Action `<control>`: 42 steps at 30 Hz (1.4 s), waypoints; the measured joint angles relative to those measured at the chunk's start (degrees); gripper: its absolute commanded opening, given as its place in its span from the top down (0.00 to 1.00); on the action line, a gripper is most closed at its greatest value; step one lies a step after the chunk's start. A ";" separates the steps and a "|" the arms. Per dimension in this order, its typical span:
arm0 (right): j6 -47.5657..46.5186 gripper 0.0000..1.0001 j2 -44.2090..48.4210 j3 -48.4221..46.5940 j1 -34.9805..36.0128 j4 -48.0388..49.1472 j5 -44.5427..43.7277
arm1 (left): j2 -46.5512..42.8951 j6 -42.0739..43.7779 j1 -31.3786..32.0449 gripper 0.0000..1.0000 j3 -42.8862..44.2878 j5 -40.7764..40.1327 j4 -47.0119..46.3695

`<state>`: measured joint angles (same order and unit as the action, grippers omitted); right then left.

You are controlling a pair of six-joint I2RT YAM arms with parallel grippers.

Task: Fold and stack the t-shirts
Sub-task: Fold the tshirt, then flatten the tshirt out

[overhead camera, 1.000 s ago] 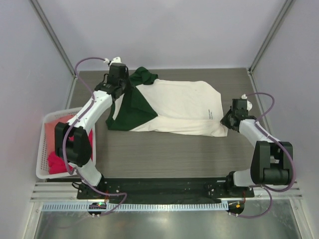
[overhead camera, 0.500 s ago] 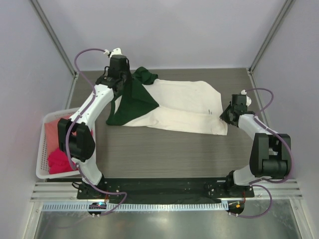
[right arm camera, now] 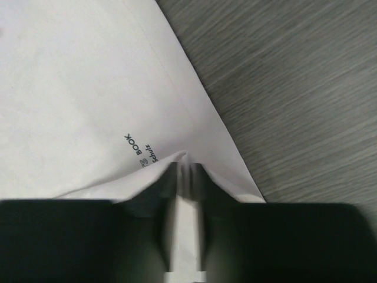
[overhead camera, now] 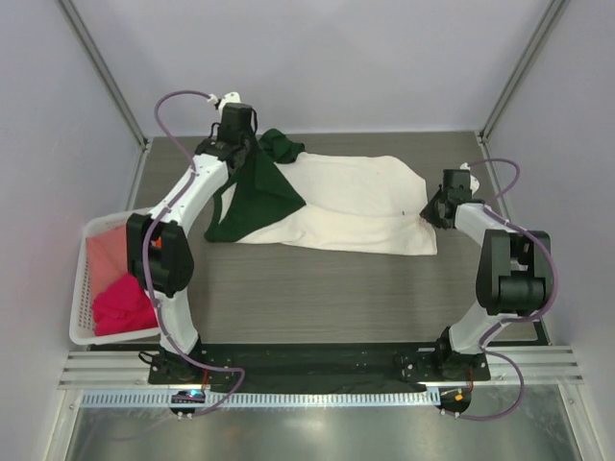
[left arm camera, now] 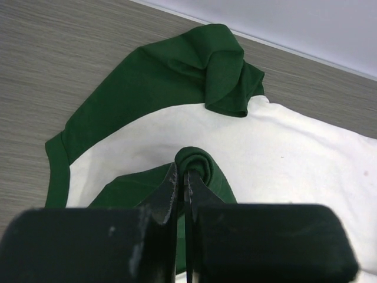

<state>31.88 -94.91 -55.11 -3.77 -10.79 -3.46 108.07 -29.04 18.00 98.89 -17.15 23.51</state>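
Dark green cotton sleeve (left arm camera: pixel 197 160) pinched tight in left claw (left arm camera: pixel 181 175); right claw (right arm camera: pixel 186 160) opening at hem corner of cream printed t-shirt (overhead camera: pixel 356 206), toward far edge of grey desk (overhead camera: pixel 336 293). Both claws nearer far edge than second ago, shirt's near side dragged along: lengthwise fold starting.

We record a grey wood-grain table (overhead camera: pixel 327 288) filling the middle of the top view. One cream t-shirt (overhead camera: pixel 356 202) lies on it, spread mostly flat across the upper centre, its hem towards the right of the frame. Its dark green sleeve fabric (overhead camera: pixel 252 206) lies at the upper left, with one part bunched near the far edge. A white lattice basket (overhead camera: pixel 79 334) sits at the left edge; we cannot tell how much of it rests on the surface.
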 measured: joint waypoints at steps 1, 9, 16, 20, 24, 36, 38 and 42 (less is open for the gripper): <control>0.37 0.42 -0.33 -0.66 0.00 0.04 0.11 | 0.94 0.00 0.00 0.98 0.90 -0.13 0.11; 1.33 0.35 6.01 3.34 0.00 1.16 0.28 | 7.10 0.11 -1.01 0.17 5.95 -0.37 3.08; 8.20 0.40 29.40 19.82 0.35 -1.31 -2.19 | 2.78 -1.25 -1.31 0.16 -2.62 -1.57 4.13; 12.15 0.43 36.79 25.11 0.61 -3.19 -3.15 | -7.13 -4.90 -1.25 0.18 -15.93 -3.23 4.76; 15.37 0.46 37.22 26.43 0.68 -4.11 -3.98 | -18.14 -10.45 -1.29 0.23 -27.08 -4.90 4.31; 25.51 0.55 24.33 29.55 0.72 6.91 -3.63 | -30.77 -25.53 -2.19 0.28 -50.12 -7.08 -1.05; 26.14 0.67 22.51 29.51 0.72 9.51 -4.09 | -30.38 -26.67 -2.64 0.28 -51.15 -7.08 -2.23; 26.56 0.99 19.02 29.11 0.72 12.98 -5.90 | -29.40 -28.79 -3.08 0.32 -53.59 -6.82 -6.12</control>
<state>58.43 -75.90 -26.00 -3.05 2.20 -9.37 78.67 -57.82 14.92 45.30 -23.97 17.39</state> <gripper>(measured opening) 0.098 0.700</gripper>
